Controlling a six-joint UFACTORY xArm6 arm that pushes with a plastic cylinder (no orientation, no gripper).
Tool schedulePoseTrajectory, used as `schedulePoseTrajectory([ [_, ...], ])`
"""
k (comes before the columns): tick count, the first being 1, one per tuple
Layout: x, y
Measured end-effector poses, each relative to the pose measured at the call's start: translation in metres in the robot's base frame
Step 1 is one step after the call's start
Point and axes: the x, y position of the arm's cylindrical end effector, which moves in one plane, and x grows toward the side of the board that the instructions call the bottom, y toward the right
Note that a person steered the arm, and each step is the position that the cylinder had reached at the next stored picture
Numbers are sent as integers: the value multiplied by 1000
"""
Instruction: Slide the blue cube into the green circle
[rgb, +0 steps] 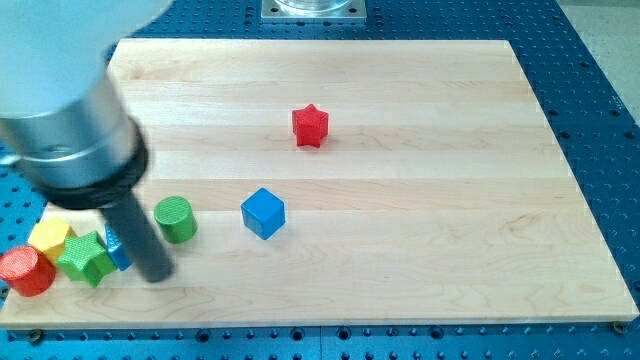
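Observation:
The blue cube (263, 212) sits near the board's middle, a little left of centre. The green circle, a short green cylinder (175, 219), stands to the cube's left with a gap between them. My tip (157, 274) rests on the board just below and left of the green cylinder, far left of the blue cube. The rod and its large grey housing cover the view's upper left.
A red star (310, 125) lies above and right of the blue cube. At the bottom left are a green star (86, 258), a yellow block (49, 237), a red cylinder (26, 271) and a blue block (117, 250) partly hidden behind the rod. The wooden board (420, 250) ends at blue perforated table.

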Motion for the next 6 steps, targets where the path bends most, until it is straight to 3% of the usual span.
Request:
schedulePoseTrajectory([
  [1,-5,103],
  [2,-49,133],
  [4,-53,3],
  [5,-98,51],
  [6,-108,-5],
])
